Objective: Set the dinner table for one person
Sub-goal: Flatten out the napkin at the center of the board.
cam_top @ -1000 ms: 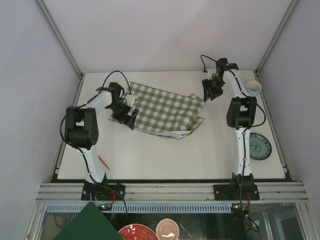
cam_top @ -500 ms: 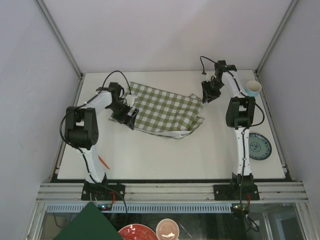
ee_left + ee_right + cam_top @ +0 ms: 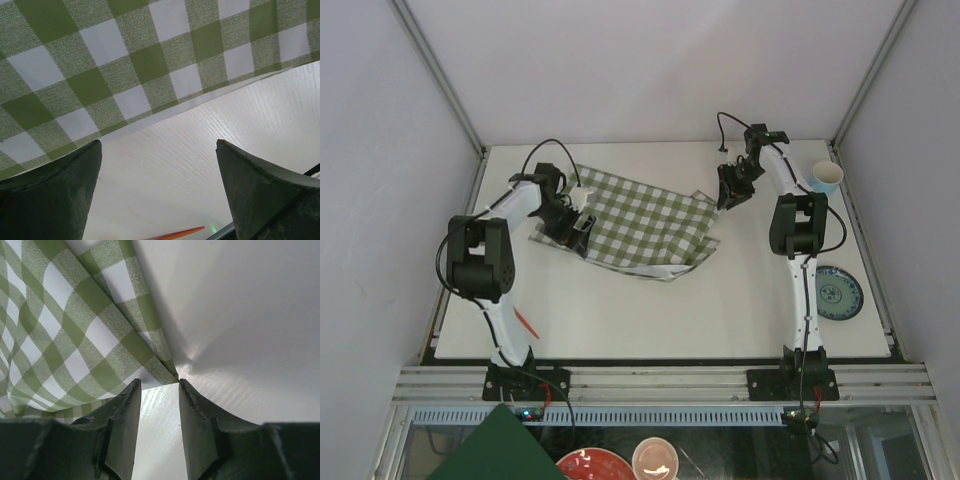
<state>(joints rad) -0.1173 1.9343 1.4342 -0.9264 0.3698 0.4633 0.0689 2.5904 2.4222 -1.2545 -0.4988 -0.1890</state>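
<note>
The dinner table (image 3: pixel 650 310) is a large off-white top. A green-and-white checked cloth (image 3: pixel 635 225) lies rumpled on its far middle, its right corner folded over. My left gripper (image 3: pixel 578 228) hangs low over the cloth's near left edge. In the left wrist view the gripper (image 3: pixel 157 145) is wide open over bare table, with the cloth's hem (image 3: pixel 150 65) just beyond the tips. My right gripper (image 3: pixel 725 192) is at the cloth's right corner. In the right wrist view the right gripper (image 3: pixel 157 381) stands narrowly open, the cloth's corner (image 3: pixel 125 335) touching its fingertips, bare table showing between the fingers.
A blue-rimmed paper cup (image 3: pixel 828 178) stands at the far right corner. A blue-patterned plate (image 3: pixel 840 292) lies at the right edge. An orange stick (image 3: pixel 527 325) lies near the left arm's base, also in the left wrist view (image 3: pixel 180 233). Bowls (image 3: pixel 588 465) sit below the table's front rail.
My right gripper has moved left, and the cloth's right corner has shifted left with it. The cloth's left part now reaches further left past my left gripper.
</note>
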